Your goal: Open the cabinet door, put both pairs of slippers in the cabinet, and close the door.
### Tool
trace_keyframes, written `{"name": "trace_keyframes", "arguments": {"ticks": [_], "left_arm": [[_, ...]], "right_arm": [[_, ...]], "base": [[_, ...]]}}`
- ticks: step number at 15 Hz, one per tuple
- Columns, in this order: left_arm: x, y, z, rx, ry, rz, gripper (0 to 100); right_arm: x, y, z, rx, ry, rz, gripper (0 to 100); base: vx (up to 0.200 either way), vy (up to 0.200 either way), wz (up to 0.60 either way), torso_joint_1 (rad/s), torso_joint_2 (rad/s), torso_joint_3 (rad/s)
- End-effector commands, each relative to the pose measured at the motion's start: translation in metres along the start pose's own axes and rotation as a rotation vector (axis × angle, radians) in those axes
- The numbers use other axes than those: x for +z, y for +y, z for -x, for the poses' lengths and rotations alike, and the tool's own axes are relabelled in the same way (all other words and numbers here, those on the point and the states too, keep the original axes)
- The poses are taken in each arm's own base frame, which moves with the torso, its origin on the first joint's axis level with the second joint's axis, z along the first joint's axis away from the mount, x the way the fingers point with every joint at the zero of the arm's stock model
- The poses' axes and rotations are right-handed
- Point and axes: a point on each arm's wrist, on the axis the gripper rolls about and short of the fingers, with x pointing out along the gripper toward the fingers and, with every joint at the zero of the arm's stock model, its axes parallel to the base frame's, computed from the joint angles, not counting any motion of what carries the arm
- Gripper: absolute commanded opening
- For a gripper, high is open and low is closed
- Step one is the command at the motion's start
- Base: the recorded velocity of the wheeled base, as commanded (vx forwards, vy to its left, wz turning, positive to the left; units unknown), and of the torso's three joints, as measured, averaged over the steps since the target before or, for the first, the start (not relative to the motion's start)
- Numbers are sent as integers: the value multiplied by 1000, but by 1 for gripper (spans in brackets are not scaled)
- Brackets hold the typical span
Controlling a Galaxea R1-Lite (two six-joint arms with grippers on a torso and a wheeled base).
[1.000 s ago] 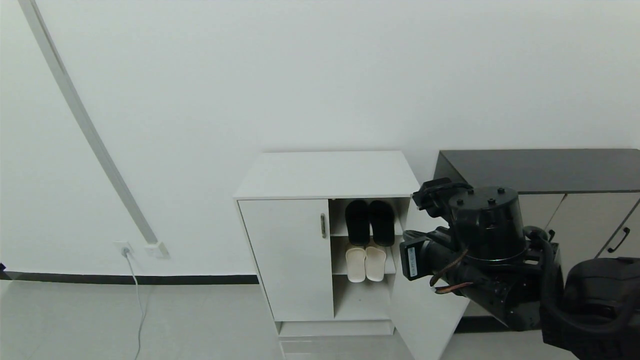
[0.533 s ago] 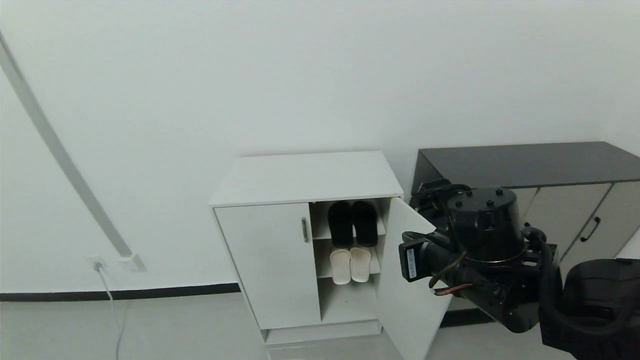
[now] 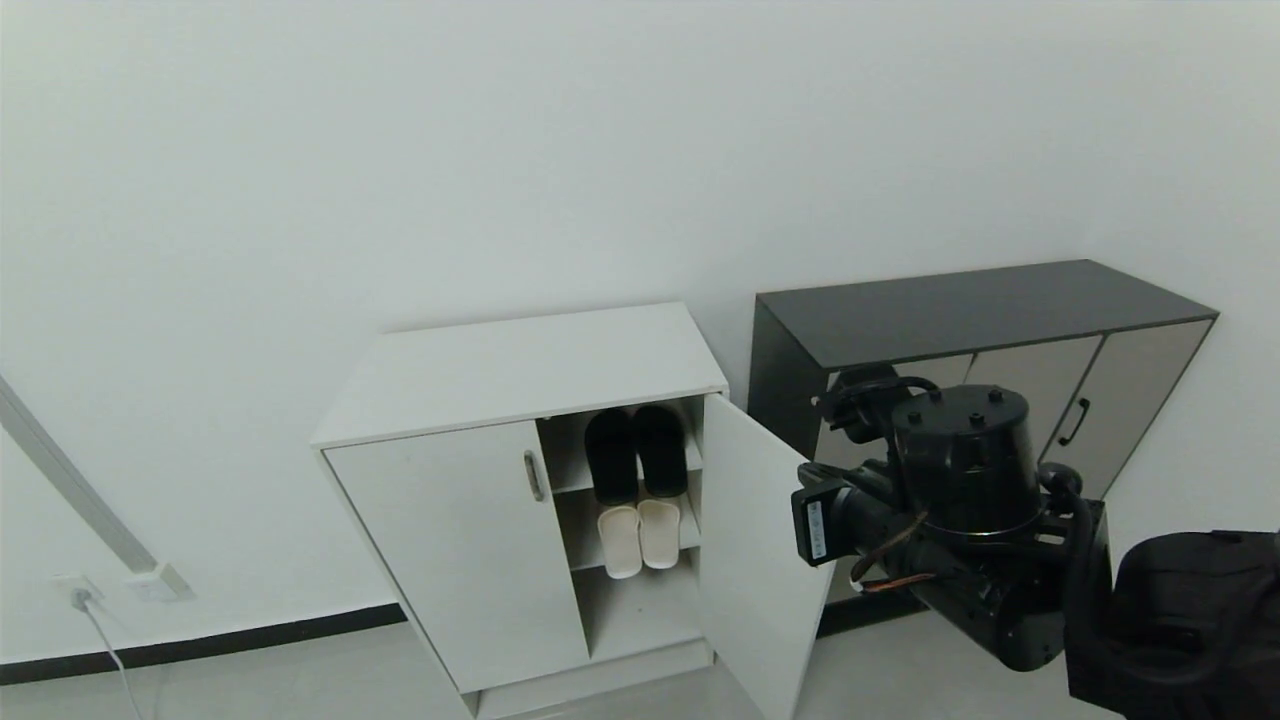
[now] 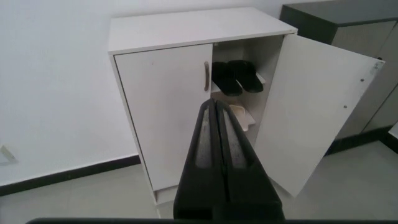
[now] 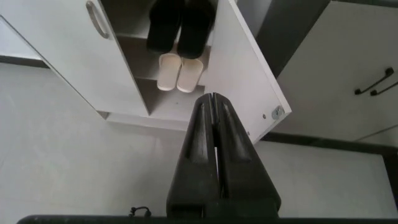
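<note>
my right gripper [image 5: 214,99] pressed together, i'd push flat on the open white wooden cabinet door [image 3: 760,560] near its free edge, swinging it left.

Two cabinets [image 3: 520,370] [image 3: 980,310]; two slipper pairs [image 3: 612,455] [image 3: 620,540]

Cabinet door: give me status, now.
Left hand shut, right hand shut, both empty. White cabinet's right door open. Black slippers upper shelf, cream slippers below. Right arm beside door.
</note>
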Motion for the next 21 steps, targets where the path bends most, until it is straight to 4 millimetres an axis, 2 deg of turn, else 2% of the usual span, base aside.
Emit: {"name": "trace_keyframes", "arguments": {"ticks": [1,3,5,13,15,18,21], "left_arm": [[0,0,0,1,0,1,0],[0,0,0,1,0,1,0],[0,0,0,1,0,1,0],[0,0,0,2,0,1,0],[0,0,0,10,1,1,0],[0,0,0,16,1,1,0],[0,0,0,21,1,1,0]], "right_arm": [[-5,1,-3,2,8,3,0],[-6,-1,-7,-6,3,-1,0],[-3,-11,-23,-48,-6,-24,0],[9,-75,-126,-233,47,-98,0],[5,-82,-138,-253,54,-103,0],[-14,-93,-151,-268,102,-104,0],[-26,-96,-160,-263,130,-119,0]], "base": [[-200,0,0,2,-2,-2],[-100,0,0,1,1,4],[0,0,0,0,0,0],[0,0,0,0,0,0],[0,0,0,0,0,0],[0,0,0,0,0,0],[0,0,0,0,0,0]]}}
